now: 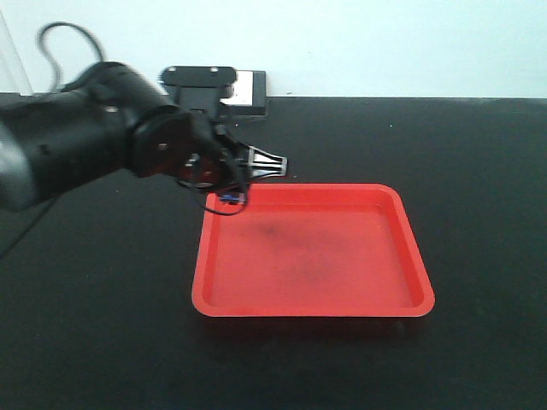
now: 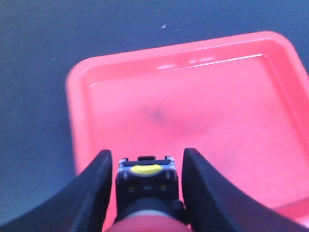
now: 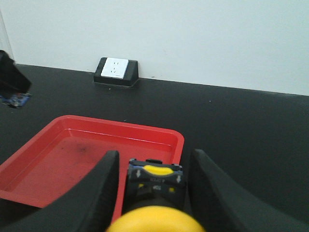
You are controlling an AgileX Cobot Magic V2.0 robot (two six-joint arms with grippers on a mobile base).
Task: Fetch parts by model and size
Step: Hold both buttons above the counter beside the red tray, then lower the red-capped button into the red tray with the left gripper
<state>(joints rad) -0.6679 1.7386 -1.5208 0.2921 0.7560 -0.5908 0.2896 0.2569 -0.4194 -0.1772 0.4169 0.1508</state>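
The red-capped push button (image 2: 146, 180), black body and blue base pointing away, sits between the fingers of my left gripper (image 2: 146, 153), which is shut on it. In the front view that gripper (image 1: 227, 184) hangs over the far left corner of the red tray (image 1: 402, 256), the button's blue base (image 1: 229, 198) showing below it. My right gripper (image 3: 154, 153) is shut on the yellow-capped push button (image 3: 154, 180), held well above the table. The right gripper is out of the front view.
A white wall socket on a black box (image 1: 231, 90) stands at the back edge of the black table (image 1: 479, 171), against the white wall. In the right wrist view the socket (image 3: 116, 71) is a little left of centre and the left gripper (image 3: 12, 84) shows at the left edge.
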